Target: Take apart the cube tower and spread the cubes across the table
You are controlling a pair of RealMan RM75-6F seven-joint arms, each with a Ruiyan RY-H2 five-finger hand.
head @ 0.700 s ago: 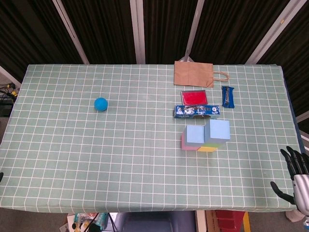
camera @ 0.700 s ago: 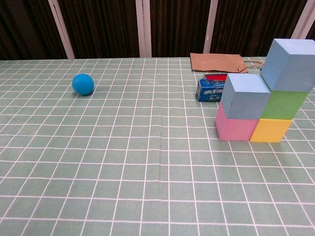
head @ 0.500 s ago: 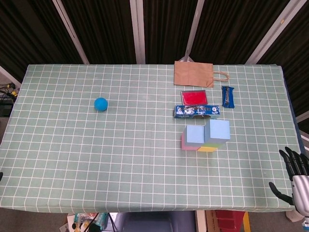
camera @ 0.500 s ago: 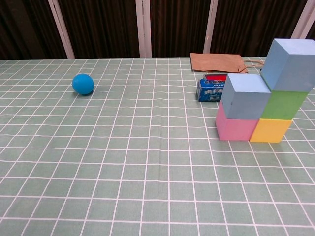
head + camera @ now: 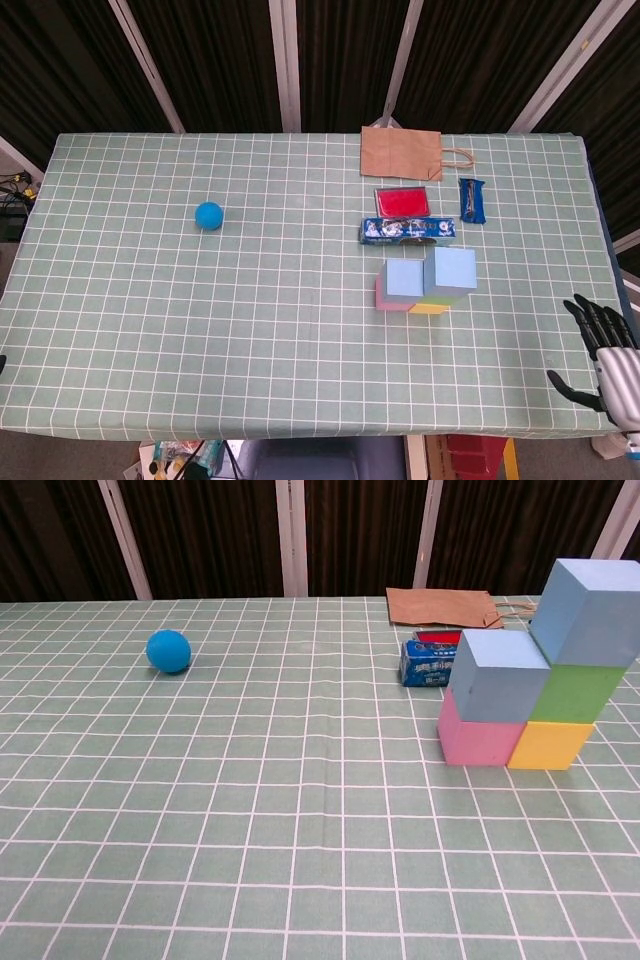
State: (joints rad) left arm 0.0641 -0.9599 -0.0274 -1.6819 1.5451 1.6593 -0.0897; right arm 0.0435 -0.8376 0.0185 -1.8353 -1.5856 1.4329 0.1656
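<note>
The cube tower stands right of the table's centre. A blue cube (image 5: 590, 598) tops a green cube (image 5: 577, 692) that sits on a yellow cube (image 5: 551, 745). Beside them a second blue cube (image 5: 498, 673) rests on a pink cube (image 5: 477, 738). From the head view I see the two blue tops (image 5: 428, 275) side by side. My right hand (image 5: 606, 353) hovers at the table's near right corner, fingers spread, holding nothing, well apart from the cubes. The left hand does not show in either view.
A blue ball (image 5: 208, 215) lies on the left half of the green checked table (image 5: 200, 330). Behind the cubes are a blue snack box (image 5: 407, 230), a red packet (image 5: 402, 200), a dark blue bar (image 5: 472, 199) and a brown paper bag (image 5: 402, 152).
My right hand has shifted slightly left and inward along the near right edge. The cubes have not moved.
</note>
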